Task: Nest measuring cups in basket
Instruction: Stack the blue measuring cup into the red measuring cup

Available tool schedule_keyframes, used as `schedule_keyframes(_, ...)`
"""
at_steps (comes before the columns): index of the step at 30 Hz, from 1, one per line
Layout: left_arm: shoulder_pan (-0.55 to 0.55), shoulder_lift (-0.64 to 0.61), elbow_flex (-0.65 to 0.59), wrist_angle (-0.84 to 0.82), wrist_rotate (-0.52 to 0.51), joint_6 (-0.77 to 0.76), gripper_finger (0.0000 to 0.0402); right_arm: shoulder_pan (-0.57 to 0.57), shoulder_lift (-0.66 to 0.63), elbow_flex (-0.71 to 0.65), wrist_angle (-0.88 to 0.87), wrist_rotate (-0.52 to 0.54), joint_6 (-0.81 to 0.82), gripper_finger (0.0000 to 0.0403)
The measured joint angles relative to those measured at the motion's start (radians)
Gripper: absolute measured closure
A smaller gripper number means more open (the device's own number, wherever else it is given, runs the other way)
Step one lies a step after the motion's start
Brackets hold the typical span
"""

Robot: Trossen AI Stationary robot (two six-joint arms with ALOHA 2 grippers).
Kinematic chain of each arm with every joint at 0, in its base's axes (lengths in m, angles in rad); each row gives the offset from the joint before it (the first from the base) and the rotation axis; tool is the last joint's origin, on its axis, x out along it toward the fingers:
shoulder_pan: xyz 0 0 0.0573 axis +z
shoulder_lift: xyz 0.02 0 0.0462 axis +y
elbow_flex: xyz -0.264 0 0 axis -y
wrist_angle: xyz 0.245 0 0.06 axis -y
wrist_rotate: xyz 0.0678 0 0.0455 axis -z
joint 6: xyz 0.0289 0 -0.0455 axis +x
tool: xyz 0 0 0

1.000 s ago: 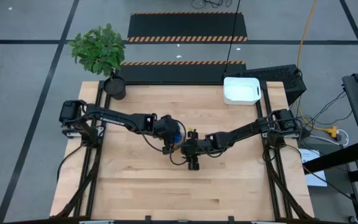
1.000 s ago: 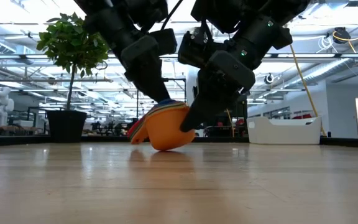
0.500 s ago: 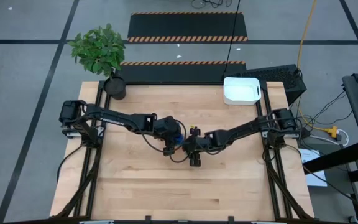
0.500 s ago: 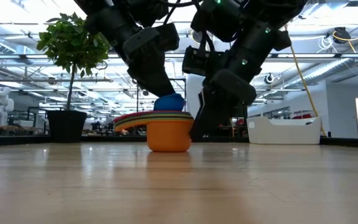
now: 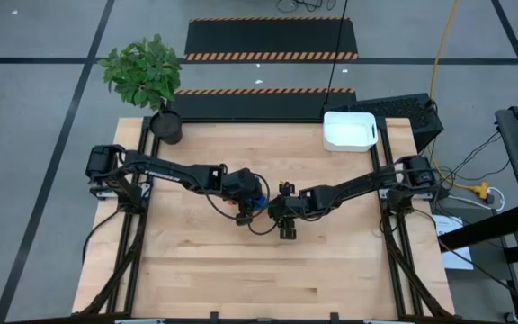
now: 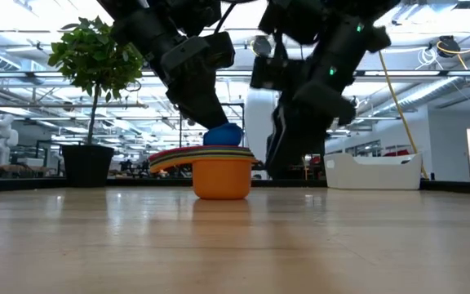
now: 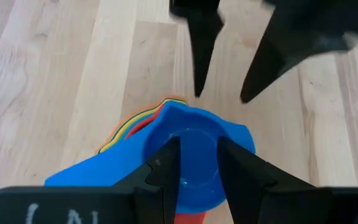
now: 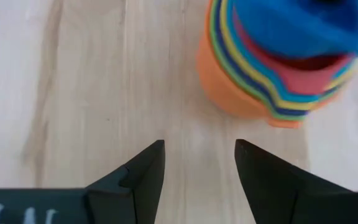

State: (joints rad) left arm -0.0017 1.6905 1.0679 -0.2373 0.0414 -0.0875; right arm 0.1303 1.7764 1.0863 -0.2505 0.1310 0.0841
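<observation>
Fingers of the left tool (image 7: 194,171) are parted over the bowl of the medium-blue plastic scoop cup (image 7: 194,152), with nothing pinched between them, probably to press it down into the nested stack of measuring cups (image 6: 219,167) and steady it. That stack is sitting upright on the pale wooden worktop (image 5: 196,261), with the rounded orange plastic cup (image 6: 221,178) as its base and thin red, yellow and blue rims fanning out above it. The right tool (image 8: 199,162) is hovering just beside the stack with its fingers parted and nothing between them, apparently standing clear. Smooth, glossy plastic and the layered rims suggest the cups are sliding into one another easily. The white rectangular plastic basket (image 5: 349,131) with rounded corners is sitting well apart from the stack, at the worktop's far edge, so the stack is not yet in it.
</observation>
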Motion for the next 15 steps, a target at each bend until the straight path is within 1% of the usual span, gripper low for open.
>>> schedule_keyframes(3,0.000,-0.010,0.004,-0.042,0.000,0.000,0.0293,0.001,-0.061,0.000,-0.060,0.000,0.001,0.0216)
schedule_keyframes(6,0.001,-0.044,0.020,-0.108,-0.016,-0.002,0.0293,0.002,-0.121,0.000,-0.096,0.000,0.006,0.0216)
schedule_keyframes(10,-0.004,-0.092,0.025,-0.142,-0.062,-0.027,0.0293,0.008,-0.183,0.000,-0.112,0.000,0.008,0.0216)
schedule_keyframes(12,-0.012,-0.099,0.029,-0.108,-0.083,-0.027,0.0293,0.017,-0.206,0.000,-0.120,0.000,0.005,0.0216)
schedule_keyframes(14,-0.019,-0.112,0.024,-0.145,-0.098,-0.010,0.0293,0.028,-0.218,0.000,-0.121,0.000,-0.006,0.0216)
schedule_keyframes(15,-0.022,-0.113,0.024,-0.135,-0.110,0.002,0.0293,0.036,-0.222,0.000,-0.122,0.000,-0.020,0.0216)
